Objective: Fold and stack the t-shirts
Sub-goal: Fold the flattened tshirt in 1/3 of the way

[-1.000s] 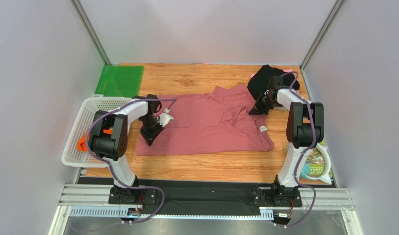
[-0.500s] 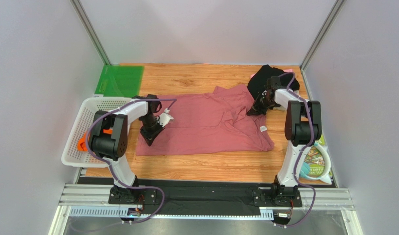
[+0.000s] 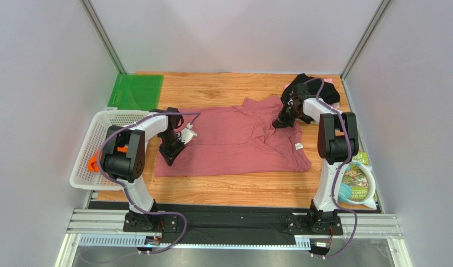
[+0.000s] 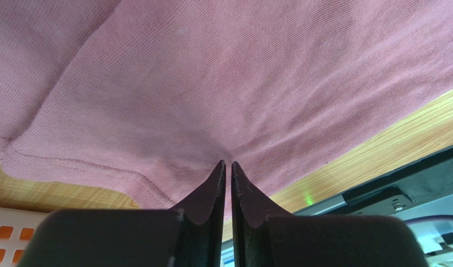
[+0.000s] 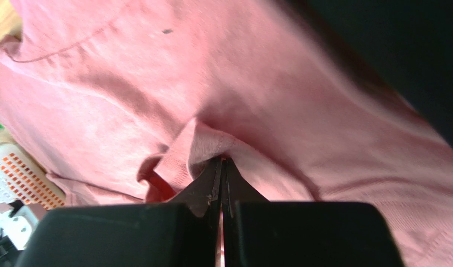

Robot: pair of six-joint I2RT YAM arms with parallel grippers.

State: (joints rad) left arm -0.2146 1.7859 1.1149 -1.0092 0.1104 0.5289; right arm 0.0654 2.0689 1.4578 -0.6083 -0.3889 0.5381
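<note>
On the wooden desk point(image 3: 212, 92) the dusty-rose t-shirt point(image 3: 234, 142) lies spread centrally, left jaws pinching its left edge and right jaws closed on a bunched fold at its far right; recommend drawing both apart evenly and low to flatten creases before folding.

light: bright, even | shadows: soft, faint | top view: sharp | right wrist: blurred, t-shirt point(image 5: 128, 83) washed out | left wrist: crisp

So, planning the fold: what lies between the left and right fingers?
Only the dusty-rose t-shirt, spread across the table and wrinkled toward the right fingers, seen in the top view.
</note>
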